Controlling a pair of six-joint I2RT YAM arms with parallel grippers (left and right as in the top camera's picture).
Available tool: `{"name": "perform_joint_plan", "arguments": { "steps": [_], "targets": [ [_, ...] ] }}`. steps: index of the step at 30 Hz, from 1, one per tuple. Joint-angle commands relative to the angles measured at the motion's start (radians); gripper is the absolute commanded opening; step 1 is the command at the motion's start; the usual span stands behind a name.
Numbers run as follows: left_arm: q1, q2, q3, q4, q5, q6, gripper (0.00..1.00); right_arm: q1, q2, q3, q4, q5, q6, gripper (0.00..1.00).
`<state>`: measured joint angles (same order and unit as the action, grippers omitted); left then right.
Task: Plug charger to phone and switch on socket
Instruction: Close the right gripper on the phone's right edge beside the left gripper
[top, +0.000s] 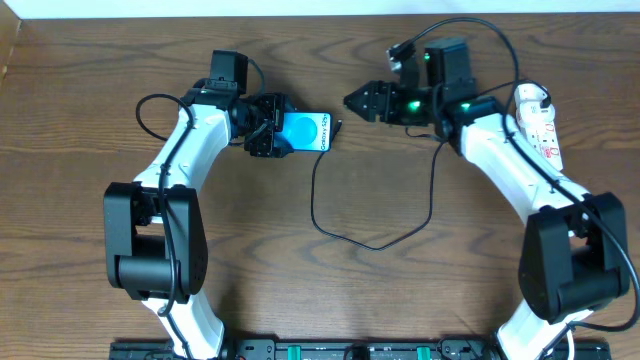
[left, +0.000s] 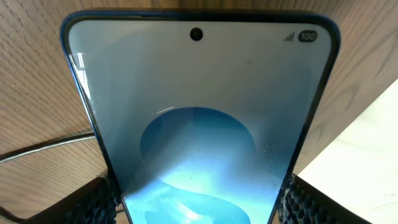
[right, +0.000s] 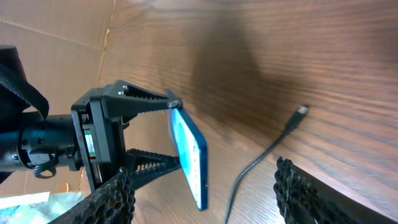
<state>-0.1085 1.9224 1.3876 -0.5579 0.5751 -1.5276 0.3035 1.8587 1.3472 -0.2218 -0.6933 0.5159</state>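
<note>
One blue-screened rectangular phone (top: 305, 131) fills the left end effector (top: 270, 130); beside it, one thin black cable (top: 313, 200) and the wide-open, empty right end effector (top: 352, 101).

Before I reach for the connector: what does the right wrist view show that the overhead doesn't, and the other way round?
Right wrist only: the phone seen edge-on between the fingers of the left gripper, and a close look at the connector tip on the table.
Overhead only: the socket at the far right, and the long loop of the charger.
Both: the phone is clamped, the connector tip lies free beside it, unplugged, and the right gripper is open and empty.
</note>
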Motion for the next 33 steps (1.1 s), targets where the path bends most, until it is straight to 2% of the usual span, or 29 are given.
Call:
{"name": "perform_joint_plan", "arguments": {
  "steps": [1, 20, 33],
  "targets": [
    [0.000, -0.034, 0.006, 0.010, 0.050, -0.039, 0.59, 0.037, 0.044, 0.020, 0.024, 0.013, 0.045, 0.70],
    [0.000, -0.034, 0.006, 0.022, 0.152, -0.039, 0.59, 0.133, 0.134, 0.020, 0.119, 0.023, 0.044, 0.46],
    [0.000, -0.034, 0.006, 0.022, 0.200, -0.039, 0.59, 0.161, 0.147, 0.020, 0.133, 0.049, 0.045, 0.36]
  ]
}}
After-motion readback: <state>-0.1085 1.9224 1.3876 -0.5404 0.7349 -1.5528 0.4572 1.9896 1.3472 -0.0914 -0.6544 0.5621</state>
